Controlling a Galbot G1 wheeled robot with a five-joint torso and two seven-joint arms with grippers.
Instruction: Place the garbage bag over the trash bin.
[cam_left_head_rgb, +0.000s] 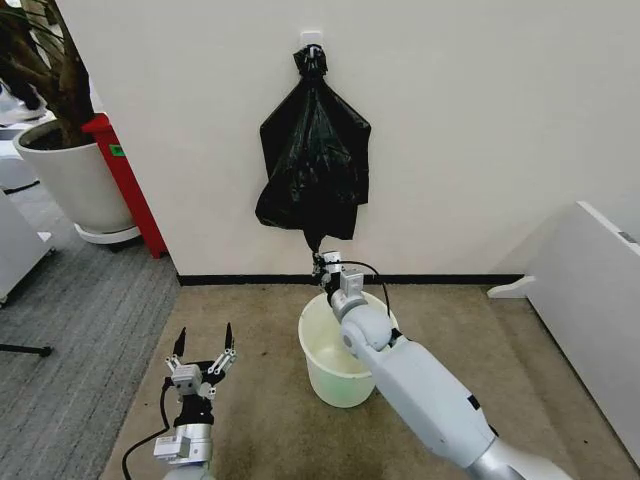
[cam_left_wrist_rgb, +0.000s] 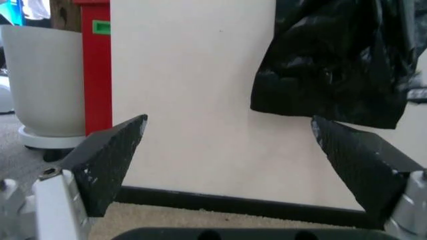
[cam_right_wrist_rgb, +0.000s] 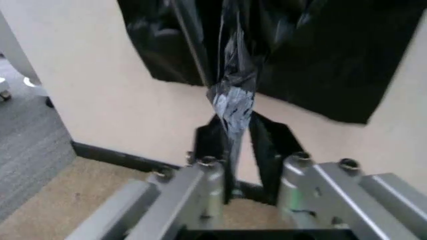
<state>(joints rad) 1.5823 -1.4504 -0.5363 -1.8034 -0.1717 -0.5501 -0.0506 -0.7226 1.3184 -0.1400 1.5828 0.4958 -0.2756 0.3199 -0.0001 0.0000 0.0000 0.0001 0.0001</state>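
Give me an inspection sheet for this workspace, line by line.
Surface: tan carpet floor, grey carpet beside it.
Job's things: garbage bag hangs from a wall hook; trash bin upright below it, unlined.
Clutter: nothing seen.
Grippers: right gripper shut on the bag's lower tip, above the bin; left gripper open, low, left of the bin.
Cables: black cable on the right wrist; another by the left arm.
Surroundings: white wall, plant pot, red stand, white furniture.
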